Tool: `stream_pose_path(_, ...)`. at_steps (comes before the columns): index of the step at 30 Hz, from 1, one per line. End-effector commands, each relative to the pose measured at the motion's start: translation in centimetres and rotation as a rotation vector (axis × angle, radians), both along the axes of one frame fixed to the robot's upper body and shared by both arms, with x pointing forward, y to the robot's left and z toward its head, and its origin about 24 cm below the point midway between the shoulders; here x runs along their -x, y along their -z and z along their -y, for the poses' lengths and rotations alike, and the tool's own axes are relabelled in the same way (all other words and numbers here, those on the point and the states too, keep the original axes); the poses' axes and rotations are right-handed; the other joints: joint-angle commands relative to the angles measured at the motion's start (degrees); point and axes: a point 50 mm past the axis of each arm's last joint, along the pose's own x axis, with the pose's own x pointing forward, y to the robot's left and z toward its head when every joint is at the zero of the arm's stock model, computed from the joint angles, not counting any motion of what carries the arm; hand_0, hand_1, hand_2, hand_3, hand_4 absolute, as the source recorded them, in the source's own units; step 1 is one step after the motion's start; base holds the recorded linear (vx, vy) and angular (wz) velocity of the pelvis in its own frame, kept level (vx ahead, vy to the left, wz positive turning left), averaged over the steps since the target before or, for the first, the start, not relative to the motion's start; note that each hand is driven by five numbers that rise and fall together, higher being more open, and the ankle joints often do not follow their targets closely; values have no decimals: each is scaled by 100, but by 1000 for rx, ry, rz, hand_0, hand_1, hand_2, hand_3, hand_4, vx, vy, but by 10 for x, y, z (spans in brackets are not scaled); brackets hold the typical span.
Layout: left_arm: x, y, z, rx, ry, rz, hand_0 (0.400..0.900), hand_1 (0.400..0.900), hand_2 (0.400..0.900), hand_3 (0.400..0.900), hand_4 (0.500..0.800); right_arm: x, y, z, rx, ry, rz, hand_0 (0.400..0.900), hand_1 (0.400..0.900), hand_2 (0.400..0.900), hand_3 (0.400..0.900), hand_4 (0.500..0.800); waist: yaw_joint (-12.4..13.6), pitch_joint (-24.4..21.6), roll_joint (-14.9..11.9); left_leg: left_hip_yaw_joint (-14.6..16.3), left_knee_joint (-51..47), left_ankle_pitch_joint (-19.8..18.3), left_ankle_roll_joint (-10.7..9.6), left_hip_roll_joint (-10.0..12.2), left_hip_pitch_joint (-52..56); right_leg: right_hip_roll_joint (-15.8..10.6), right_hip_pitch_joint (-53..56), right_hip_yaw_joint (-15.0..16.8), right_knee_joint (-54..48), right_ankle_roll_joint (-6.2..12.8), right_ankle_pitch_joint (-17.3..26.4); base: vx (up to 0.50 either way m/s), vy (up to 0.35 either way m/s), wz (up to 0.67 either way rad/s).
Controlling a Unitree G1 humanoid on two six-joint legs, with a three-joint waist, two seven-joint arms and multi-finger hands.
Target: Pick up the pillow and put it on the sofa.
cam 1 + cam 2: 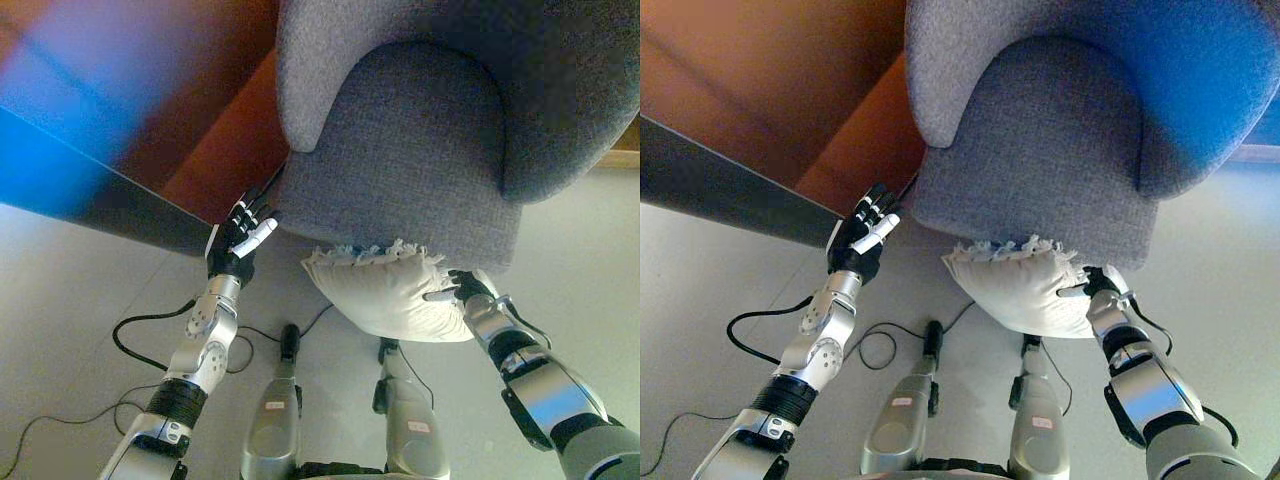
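Right hand [468, 291] — fingers spread at the right edge of the pillow [385, 295], which stands on the floor [80, 290] just below the sofa's front edge. Pillow: cream, fringed along its top (fringe touching or nearly touching the upholstery). Left hand [240, 240] — fingers fairly straight, holding nothing, beside the sofa [420, 140] base. Status: pickup not yet done; lift onto the grey seat judged outstanding, pillow not yet resting on any cushion.

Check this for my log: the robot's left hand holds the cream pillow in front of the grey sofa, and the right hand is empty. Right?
Not quite: neither hand holds the pillow yet. In the left eye view the right hand is open at the cream pillow before the grey sofa; the left hand is empty.
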Motion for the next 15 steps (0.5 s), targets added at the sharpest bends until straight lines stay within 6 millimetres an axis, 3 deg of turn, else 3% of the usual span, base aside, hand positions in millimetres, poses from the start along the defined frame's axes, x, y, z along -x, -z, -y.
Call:
stream_pose_path(1,-10,-72,12,-6,57,333,900,900,900,900,800,-31,-56,12,117,-42,135,900,900,900,900,800,199,157,-78,-248,622,-199,103,-251,-618,-521,162,70,226,664,-232,-30,19,1)
stream_pose_path(15,-12,-88,26,14,92,412,900,900,900,900,800,-54,-102,6,199,-104,221,900,900,900,900,800,169,157,96,-162,670,-115,129,-414,-1278,-626,-633,-64,335,681,-98,-27,25,1)
